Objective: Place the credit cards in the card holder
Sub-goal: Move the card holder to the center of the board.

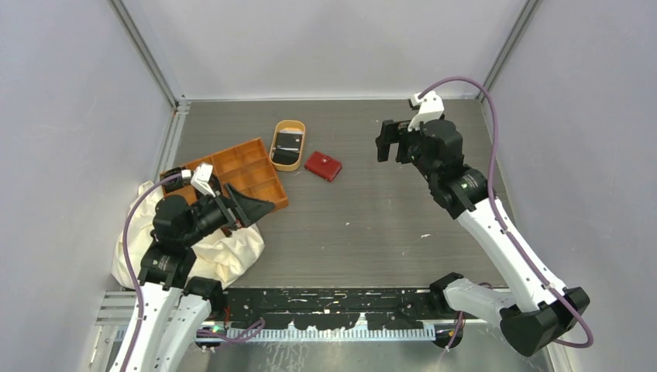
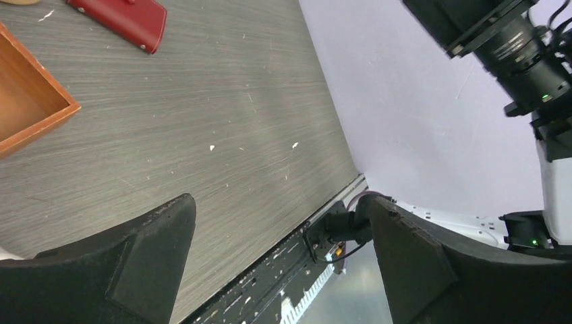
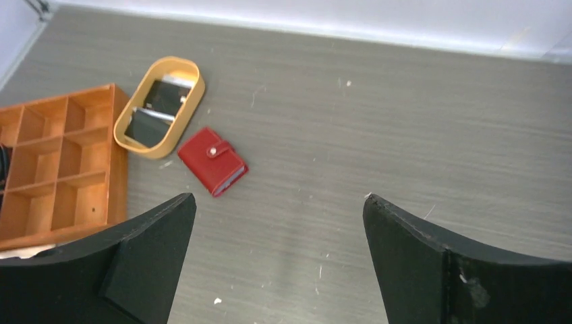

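The red card holder (image 1: 323, 166) lies closed on the grey table, its snap tab up, and shows also in the right wrist view (image 3: 212, 160) and as a corner in the left wrist view (image 2: 125, 20). Just left of it, dark credit cards (image 1: 289, 142) (image 3: 162, 98) lie inside an oval tan dish (image 1: 287, 167) (image 3: 152, 152). My right gripper (image 1: 390, 142) (image 3: 280, 198) hangs open above the table, right of the holder, nothing between its fingers. My left gripper (image 1: 259, 208) (image 2: 280, 201) is open and empty, high above the table at the near left, pointing right.
An orange compartment tray (image 1: 232, 167) (image 3: 67, 128) (image 2: 40, 111) sits left of the dish, its near corner by my left gripper. A crumpled white cloth (image 1: 225, 252) lies under the left arm. Pale walls close in the table on three sides.
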